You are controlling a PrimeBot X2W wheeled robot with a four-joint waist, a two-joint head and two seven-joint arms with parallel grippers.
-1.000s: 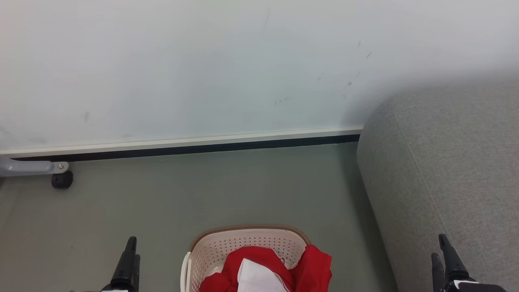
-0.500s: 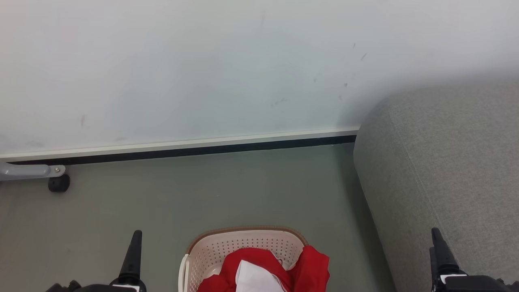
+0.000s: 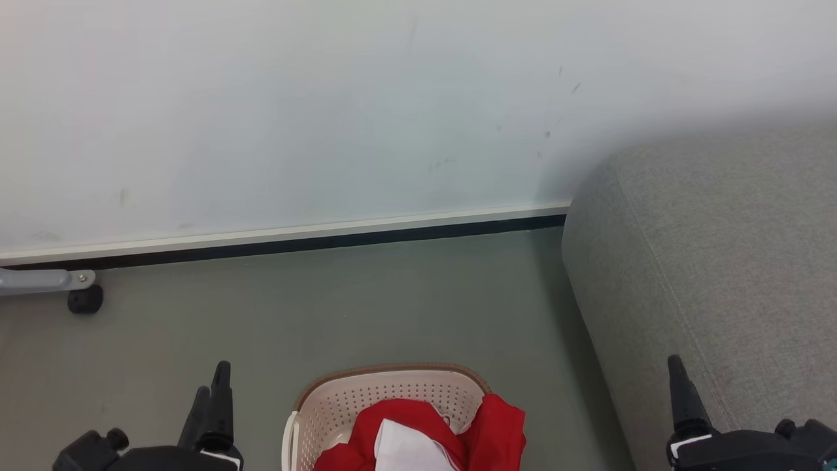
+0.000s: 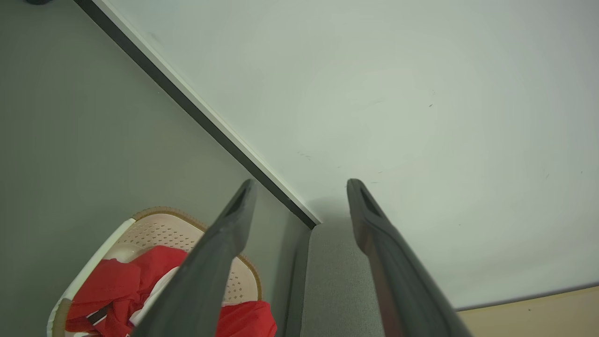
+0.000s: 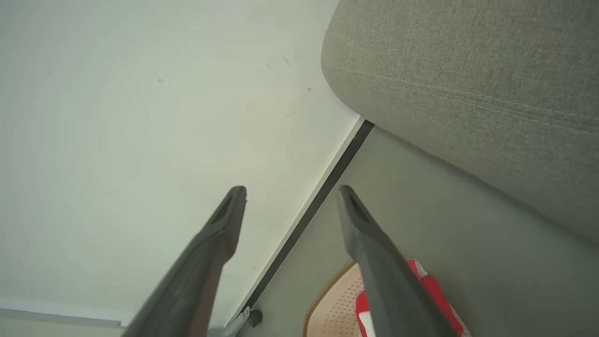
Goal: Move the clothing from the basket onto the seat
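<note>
Our left gripper and right gripper have come forward, fingers wide apart, empty. Red, white-panelled clothing spills over the basket at right.

L gripper low at lower left in head view, both dark fingers pointing up, black wrist body just below 'em; its wrist cam: jaws spread wide, tips well apart; R gripper at lower right, one finger showing, leaning slightly left, black wrist body beneath; its own cam: jaws equally wide, fingers splayed in a V
</note>
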